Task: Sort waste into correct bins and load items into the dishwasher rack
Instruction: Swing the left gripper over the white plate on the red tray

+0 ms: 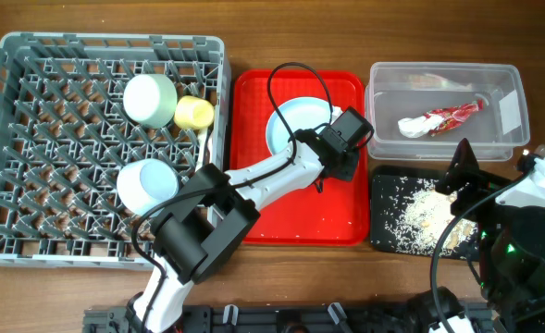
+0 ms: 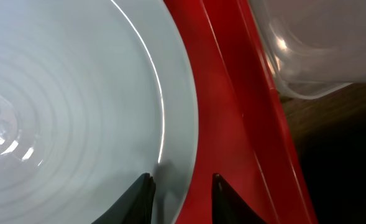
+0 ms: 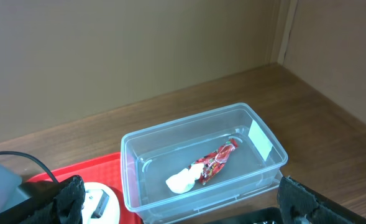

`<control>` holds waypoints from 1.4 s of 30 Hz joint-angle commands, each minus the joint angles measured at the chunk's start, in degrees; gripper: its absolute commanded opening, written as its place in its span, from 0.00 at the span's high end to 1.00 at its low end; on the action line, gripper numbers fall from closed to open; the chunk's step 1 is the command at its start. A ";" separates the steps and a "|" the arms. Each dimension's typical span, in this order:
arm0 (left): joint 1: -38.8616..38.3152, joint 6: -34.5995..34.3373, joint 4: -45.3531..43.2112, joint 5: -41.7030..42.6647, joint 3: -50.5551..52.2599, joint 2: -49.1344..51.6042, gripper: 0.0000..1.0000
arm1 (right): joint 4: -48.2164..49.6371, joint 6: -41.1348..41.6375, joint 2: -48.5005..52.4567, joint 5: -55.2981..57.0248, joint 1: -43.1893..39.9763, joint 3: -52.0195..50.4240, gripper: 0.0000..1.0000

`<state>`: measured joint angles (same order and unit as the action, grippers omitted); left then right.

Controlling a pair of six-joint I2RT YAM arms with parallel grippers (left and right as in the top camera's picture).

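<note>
On the bench (image 1: 59, 296) the plate (image 1: 291, 125) lies at 12 o'clock on the tray (image 1: 253, 139), left tool (image 2: 181, 183) around its edge, grip unclear, right tool (image 3: 186, 193) open; pinch firmly, then lift level toward the rack (image 1: 31, 139).

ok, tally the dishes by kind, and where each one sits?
Bowls: 2, mint-green bowl and pale blue-white bowl, in the rack
Cups: 1, yellow cup, in the rack
Plates: 1, pale blue plate, at the red tray
Total: 4

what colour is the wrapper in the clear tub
The wrapper is red and white; the overhead view shows it best.
</note>
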<state>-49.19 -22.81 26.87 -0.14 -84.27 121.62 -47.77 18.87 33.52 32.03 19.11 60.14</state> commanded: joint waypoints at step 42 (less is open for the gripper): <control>13.27 7.91 29.59 20.81 -5.97 -36.20 0.91 | 0.11 0.68 0.28 0.94 -0.13 0.48 0.00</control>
<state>-40.73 -19.97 50.26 11.60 -88.40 97.10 -47.77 18.87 33.52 32.03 19.11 60.14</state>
